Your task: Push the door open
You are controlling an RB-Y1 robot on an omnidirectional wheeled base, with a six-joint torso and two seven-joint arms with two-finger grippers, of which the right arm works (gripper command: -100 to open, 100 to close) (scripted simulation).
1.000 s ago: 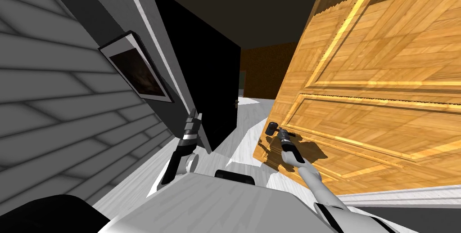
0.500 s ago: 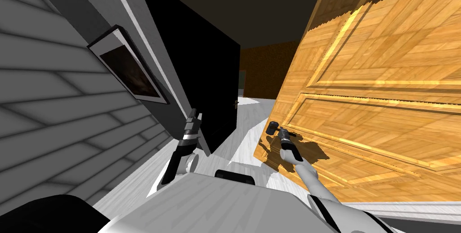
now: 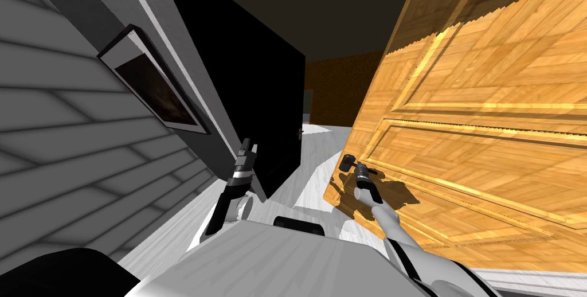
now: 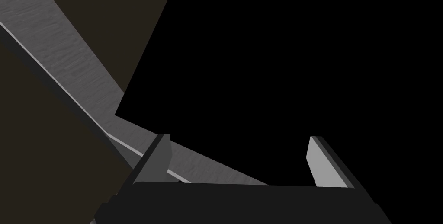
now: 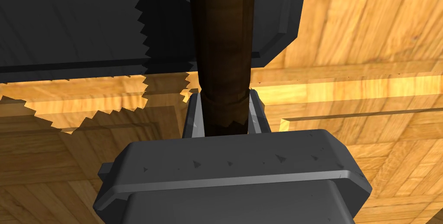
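Gripping the brown handle [image 5: 221,40] of a hammer with the right gripper [image 5: 224,100], fingers [image 5: 193,113] pressed against both its sides, handle's long axis running straight out from the hand to the dark head in front of the wooden door [image 3: 487,139]. Holding it at the door's free edge, with the panel already swung partway off the grey frame [image 3: 184,53] and lying ahead and to the right of the hand (so probably a push onward, away from the frame). Carrying nothing in the left gripper [image 3: 247,151], fingers spread wide, up beside the frame and well apart from the door, plainly the farther of the two.
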